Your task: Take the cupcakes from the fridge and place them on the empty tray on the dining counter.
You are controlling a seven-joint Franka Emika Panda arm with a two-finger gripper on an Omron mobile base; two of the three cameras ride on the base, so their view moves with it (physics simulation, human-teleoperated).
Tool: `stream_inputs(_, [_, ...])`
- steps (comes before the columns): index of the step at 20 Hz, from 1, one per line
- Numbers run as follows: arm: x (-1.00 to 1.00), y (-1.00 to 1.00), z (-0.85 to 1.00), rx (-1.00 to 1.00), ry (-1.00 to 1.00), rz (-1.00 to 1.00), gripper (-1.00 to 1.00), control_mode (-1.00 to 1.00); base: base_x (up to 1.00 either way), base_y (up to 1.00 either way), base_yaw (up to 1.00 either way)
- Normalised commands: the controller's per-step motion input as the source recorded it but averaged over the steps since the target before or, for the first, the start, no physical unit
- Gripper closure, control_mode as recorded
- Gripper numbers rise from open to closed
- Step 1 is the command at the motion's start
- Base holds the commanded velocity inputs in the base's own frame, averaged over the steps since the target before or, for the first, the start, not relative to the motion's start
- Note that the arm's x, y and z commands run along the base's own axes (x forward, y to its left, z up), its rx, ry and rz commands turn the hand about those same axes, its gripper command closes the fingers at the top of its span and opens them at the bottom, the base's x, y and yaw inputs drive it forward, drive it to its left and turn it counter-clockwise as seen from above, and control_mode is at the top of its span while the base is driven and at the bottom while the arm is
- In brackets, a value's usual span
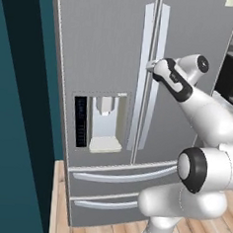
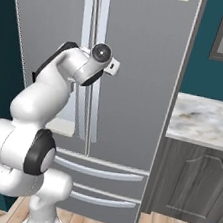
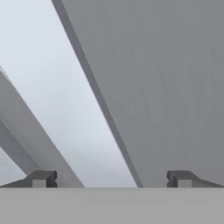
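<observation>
The gripper (image 3: pixel 111 179) is hanging released with its jaws spread, straddling the fridge's (image 1: pixel 109 48) right-door handle (image 3: pixel 74 109), whose long axis is running vertically just ahead.

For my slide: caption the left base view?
Open gripper reaches the right door handle of the closed fridge.

the robot's body is a glossy white, smooth-shelled arm (image 1: pixel 207 120) built of rounded, bulbous segments. black bands ring its joints: one wide dark collar sits beside a flat white round cap on the big lower joint (image 1: pixel 192 169), and a black curved panel runs along the wrist segment (image 1: pixel 173 82). a small dark disc with a pale centre caps the rounded end of the wrist (image 2: pixel 101 53). the two small finger tips (image 3: pixel 40 179) are dark grey, blocky and square-edged.
</observation>
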Motion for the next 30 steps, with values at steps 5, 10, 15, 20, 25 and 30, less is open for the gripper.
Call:
stream_inputs(5, [0.05, 0.25, 0.00, 0.06, 0.00, 0.12, -1.00, -1.00, 0.00, 0.00, 0.00])
stream_inputs(10, [0.14, 0.34, 0.00, 0.03, 0.00, 0.10, -1.00, -1.00, 0.00, 0.00, 0.00])
stream_inputs(15, [0.17, 0.62, 0.00, 0.00, 0.01, 0.04, 1.00, -1.00, 0.00, 0.00, 0.00])
stream_inputs(20, [0.03, 0.48, 0.01, 0.00, 0.02, 0.00, 1.00, -1.00, 0.00, 0.00, 0.00])
stream_inputs(25, [-0.28, 0.27, 0.17, 0.00, 0.00, 0.00, 1.00, -1.00, 0.00, 0.00, 0.00])
stream_inputs(30, [-0.67, 0.24, 0.22, 0.00, 0.00, 0.00, 1.00, -1.00, 0.00, 0.00, 0.00])
